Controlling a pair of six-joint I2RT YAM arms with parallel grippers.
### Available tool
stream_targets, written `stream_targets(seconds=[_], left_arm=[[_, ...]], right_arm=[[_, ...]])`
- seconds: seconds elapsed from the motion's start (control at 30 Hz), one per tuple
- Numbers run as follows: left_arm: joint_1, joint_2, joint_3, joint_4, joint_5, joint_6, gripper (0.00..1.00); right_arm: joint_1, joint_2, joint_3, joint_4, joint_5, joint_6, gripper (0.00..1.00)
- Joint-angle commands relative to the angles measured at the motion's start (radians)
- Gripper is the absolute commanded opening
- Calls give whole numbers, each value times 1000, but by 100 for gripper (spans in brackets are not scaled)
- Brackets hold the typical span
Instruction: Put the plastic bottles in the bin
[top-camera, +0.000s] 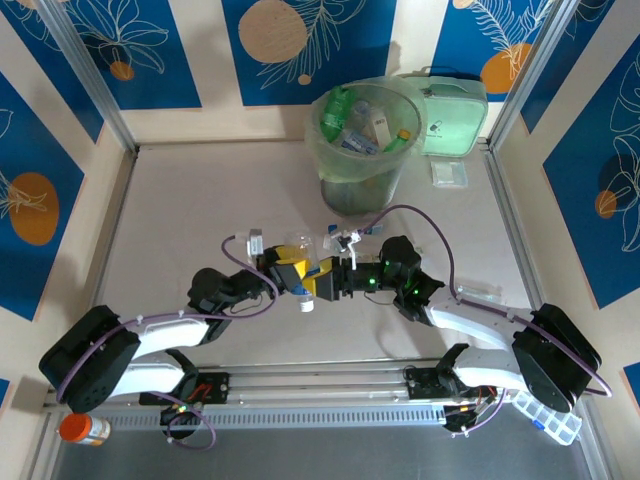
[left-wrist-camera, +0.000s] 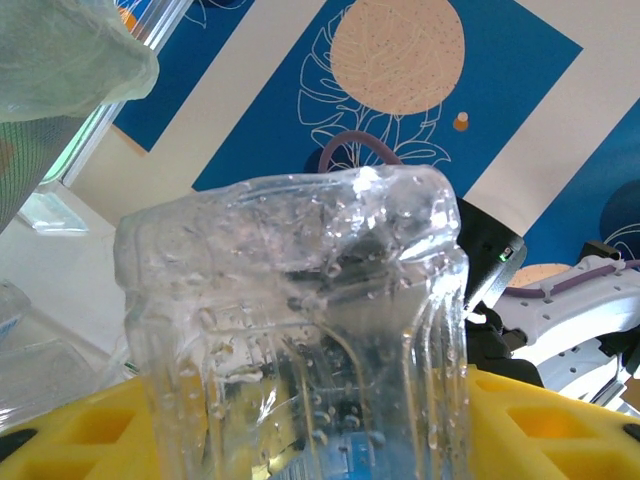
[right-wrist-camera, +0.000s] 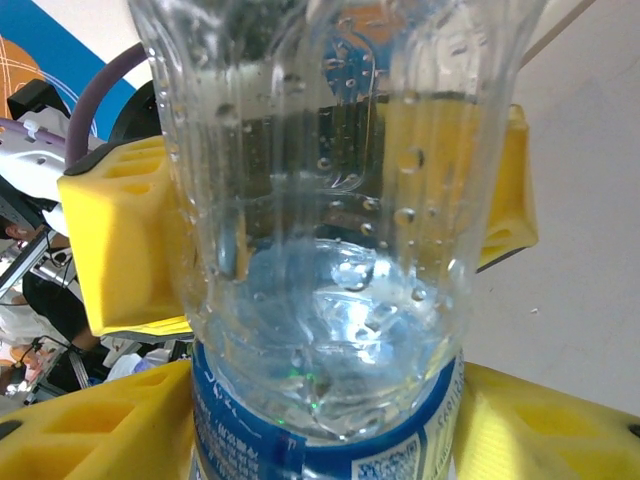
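Observation:
A clear plastic bottle (top-camera: 304, 284) with a blue label and a white cap hangs above the middle of the table, between both grippers. My left gripper (top-camera: 290, 266) has its yellow fingers (left-wrist-camera: 545, 420) pressed on the bottle's (left-wrist-camera: 300, 300) clear lower body. My right gripper (top-camera: 325, 282) is shut on the blue label band (right-wrist-camera: 330, 440), its yellow fingers (right-wrist-camera: 90, 430) on either side. The grey-green bin (top-camera: 362, 150) with its pale green bag stands behind, apart from both grippers, and holds several green and clear bottles (top-camera: 352, 122). The bag's rim (left-wrist-camera: 60, 50) is in the left wrist view too.
A flat mint-green case (top-camera: 452, 118) leans behind the bin on the right. A small clear packet (top-camera: 449, 172) lies near it. An orange bottle (top-camera: 85, 428) lies at the near left corner, and a clear compartment box (top-camera: 550, 420) at the near right.

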Motion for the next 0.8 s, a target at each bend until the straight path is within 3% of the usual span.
stream_targets(seconds=[0.0,0.2,0.37,0.6,0.77], left_arm=[[-22,-5,20,42,46,14,58],[-29,3,27,42,51,12,61],[-34,7,33,42,59,13,63],[-33,-90,16,-57,21,72,88],[-33,-314,-23,-305,-151,192,95]], right_arm=[[4,8,8,42,-13,6,68],[5,10,12,30,-3,3,69],[3,11,10,25,5,0,57],[4,-8,7,-23,56,-32,48],[3,-48,8,-116,150,-93,44]])
